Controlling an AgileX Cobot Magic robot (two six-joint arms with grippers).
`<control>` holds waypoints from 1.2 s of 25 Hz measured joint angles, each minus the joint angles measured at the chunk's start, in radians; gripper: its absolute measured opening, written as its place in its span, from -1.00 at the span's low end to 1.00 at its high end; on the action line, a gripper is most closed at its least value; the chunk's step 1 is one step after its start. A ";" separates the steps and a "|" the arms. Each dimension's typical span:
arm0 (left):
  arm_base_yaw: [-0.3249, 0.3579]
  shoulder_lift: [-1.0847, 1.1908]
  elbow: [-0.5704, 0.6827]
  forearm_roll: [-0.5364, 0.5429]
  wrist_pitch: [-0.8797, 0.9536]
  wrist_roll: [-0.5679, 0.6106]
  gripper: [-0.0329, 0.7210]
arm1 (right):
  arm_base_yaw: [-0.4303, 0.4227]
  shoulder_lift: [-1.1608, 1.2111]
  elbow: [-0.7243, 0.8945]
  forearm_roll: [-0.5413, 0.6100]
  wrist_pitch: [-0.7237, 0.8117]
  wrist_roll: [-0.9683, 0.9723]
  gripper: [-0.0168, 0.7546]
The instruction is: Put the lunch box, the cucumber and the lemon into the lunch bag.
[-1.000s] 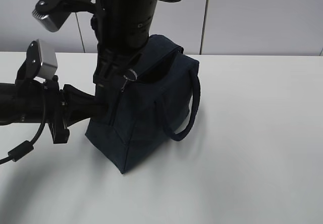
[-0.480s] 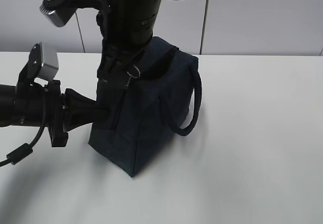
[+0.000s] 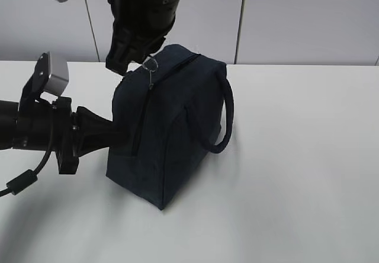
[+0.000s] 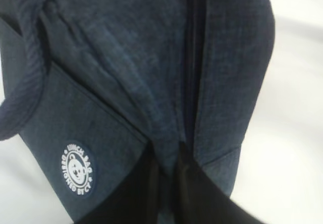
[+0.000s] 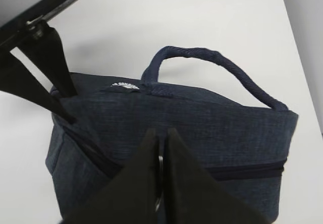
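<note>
While the lunch bag (image 3: 169,127) stands upright on the white bench (image 3: 296,156) at the centre of the frame, its top zipper looks nearly or fully closed. From the upper left, the right claw (image 5: 161,168) pinches narrow on the metal ring pull (image 3: 151,66). From the left edge, the left claw (image 4: 171,183) grips a fold of the bag's end panel, just beside the round white logo (image 4: 76,169). No lunch box, cucumber or lemon shows anywhere; presumably they are packed inside, so little seems left beyond letting go.
</note>
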 joint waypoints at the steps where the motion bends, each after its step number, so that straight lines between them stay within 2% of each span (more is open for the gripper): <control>1: 0.000 0.000 0.000 0.004 0.000 -0.007 -0.91 | 0.000 0.000 -0.002 -0.004 0.000 0.000 -0.96; 16: 0.000 -0.036 0.067 0.012 0.002 -0.035 -0.91 | -0.034 0.000 -0.002 -0.019 -0.014 0.015 -0.96; 30: 0.000 -0.105 0.069 0.105 -0.008 -0.200 -0.91 | -0.095 0.000 -0.002 0.048 -0.078 0.023 -0.96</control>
